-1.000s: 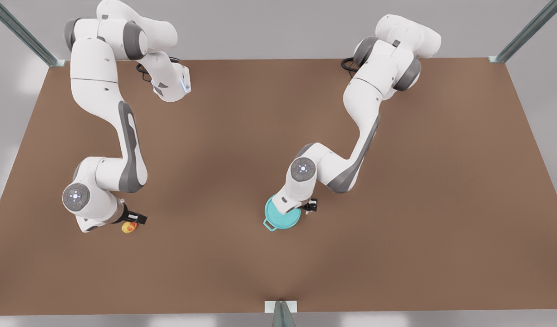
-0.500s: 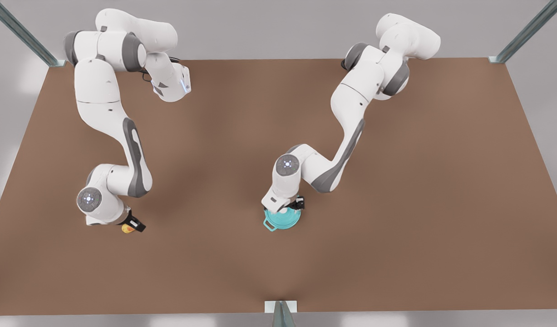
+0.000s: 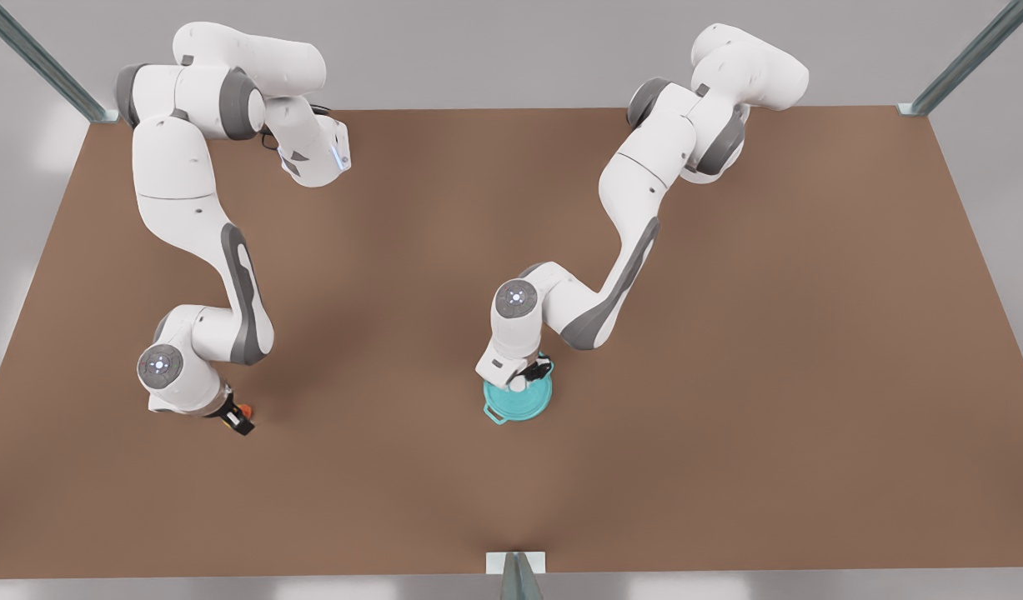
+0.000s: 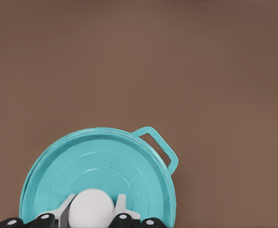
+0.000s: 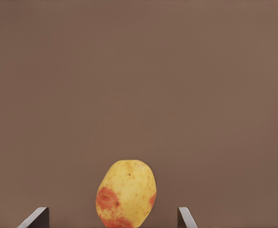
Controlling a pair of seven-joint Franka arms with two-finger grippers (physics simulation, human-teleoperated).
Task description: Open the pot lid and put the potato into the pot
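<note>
Directly beneath the left pincer (image 4: 91, 219), its fingers (image 4: 121, 203) spread either side of the white knob (image 4: 91, 208), the pot lid (image 4: 98, 178) sits on the pot (image 3: 518, 400), positioned for lifting. Between the right pincer's (image 5: 111, 217) wide-apart fingers lies the potato (image 5: 126, 193) on the surface (image 3: 728, 333), unclamped, lined up for pickup.

Teal all over the pot lid (image 4: 129, 166) — raised rings and faint embossed lettering in the same shade — with a plain white knob (image 4: 91, 208) at its centre. The pot's loop handle (image 4: 160, 149) matches, teal too. The potato (image 5: 126, 193) is pale yellow, finely speckled, with orange-red blotches low on its skin. Beneath everything, the table (image 3: 728, 375) runs flat matte brown — arms (image 3: 186, 167) white with grey joints.
</note>
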